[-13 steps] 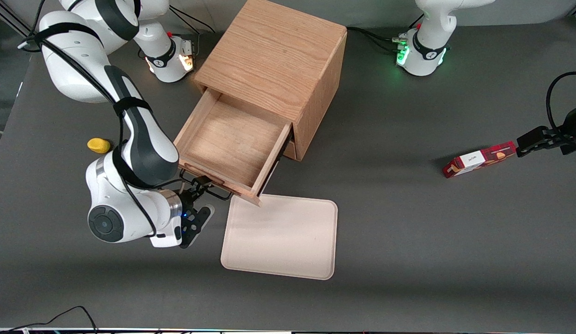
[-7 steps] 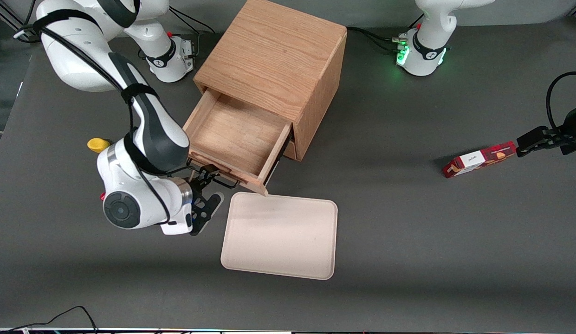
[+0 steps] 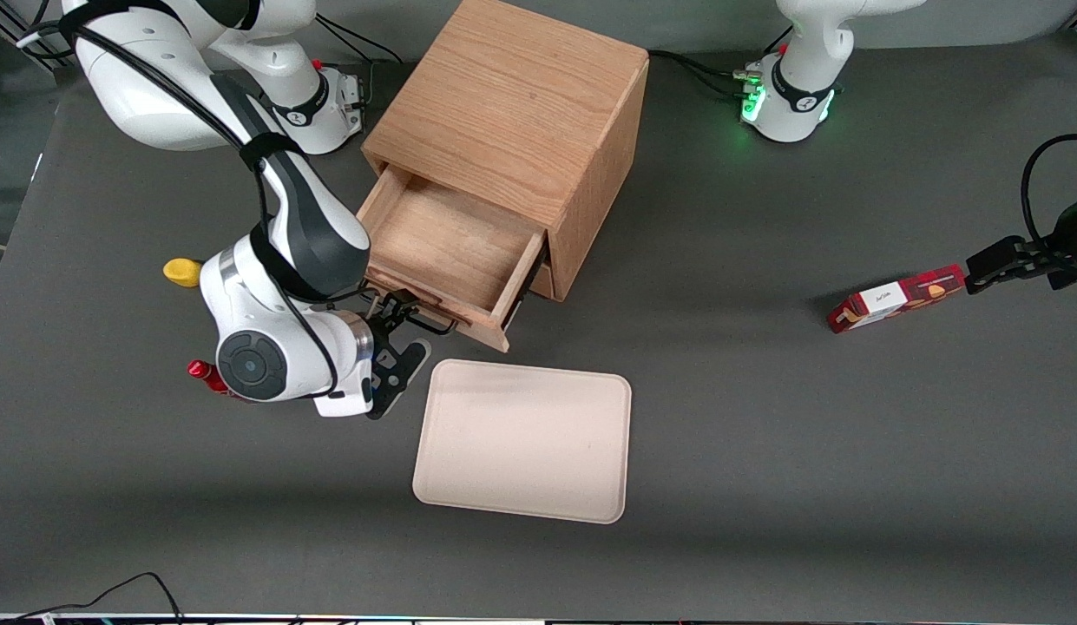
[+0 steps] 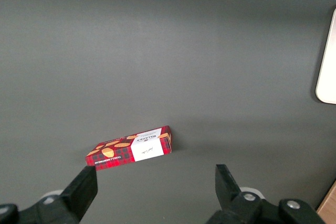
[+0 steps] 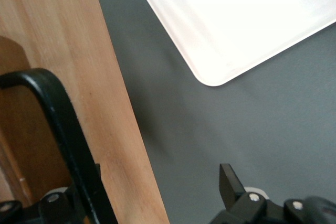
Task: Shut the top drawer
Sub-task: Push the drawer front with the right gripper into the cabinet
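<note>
**Ana:** When we go from the camera outward, what comes first?

**Ben:** First the beige tray (image 3: 522,441), lying flat on the table (image 3: 807,434). Just beside its corner is the gripper (image 3: 405,347) of the working arm, in front of the top drawer (image 3: 447,252).

**Ana:** Is the gripper holding something?

**Ben:** I think no. In the right wrist view one finger (image 5: 231,184) stands free over the table and the other is next to the black handle (image 5: 68,145), with a wide gap between them. So the fingers are spread apart and clamp nothing; the handle only passes near one of them. It seems the gripper pushes on the drawer front (image 5: 100,103).

**Ana:** What changed in the last second?

**Ben:** The drawer went in. One second ago its front corner hung over the tray's edge; now it is apart from the tray, and less of the drawer floor is showing. The gripper moved together with it toward the cabinet (image 3: 512,113).

**Ana:** And for the task?

**Ben:** The closing is going on, maybe one third done. A good part of the drawer box is out of the cabinet, so more pushing in the same direction is needed. The lower drawer is hidden under it.
</note>
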You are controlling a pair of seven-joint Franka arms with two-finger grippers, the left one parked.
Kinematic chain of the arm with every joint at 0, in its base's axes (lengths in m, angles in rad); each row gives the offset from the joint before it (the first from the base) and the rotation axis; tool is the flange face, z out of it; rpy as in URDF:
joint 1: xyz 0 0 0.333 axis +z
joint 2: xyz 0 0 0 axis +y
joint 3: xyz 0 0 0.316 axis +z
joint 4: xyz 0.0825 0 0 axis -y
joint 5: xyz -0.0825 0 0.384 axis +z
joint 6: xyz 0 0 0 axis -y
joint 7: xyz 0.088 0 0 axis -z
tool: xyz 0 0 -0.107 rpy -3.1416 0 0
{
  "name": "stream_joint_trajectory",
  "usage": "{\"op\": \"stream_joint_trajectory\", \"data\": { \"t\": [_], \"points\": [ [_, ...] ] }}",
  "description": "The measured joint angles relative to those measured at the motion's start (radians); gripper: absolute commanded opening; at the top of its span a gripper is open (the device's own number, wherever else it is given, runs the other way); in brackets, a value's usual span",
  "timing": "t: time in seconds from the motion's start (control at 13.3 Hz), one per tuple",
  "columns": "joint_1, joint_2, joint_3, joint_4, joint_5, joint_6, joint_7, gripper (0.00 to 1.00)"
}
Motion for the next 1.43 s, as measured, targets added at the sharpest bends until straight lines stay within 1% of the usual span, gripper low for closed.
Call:
{"op": "stream_joint_trajectory", "data": {
  "t": [0.6,1.43],
  "points": [
    [0.009,-0.045,0.026,-0.068,0.0,0.003,0.044,1.0],
    [0.01,-0.067,0.073,-0.132,0.0,0.011,0.099,1.0]
  ]
}}
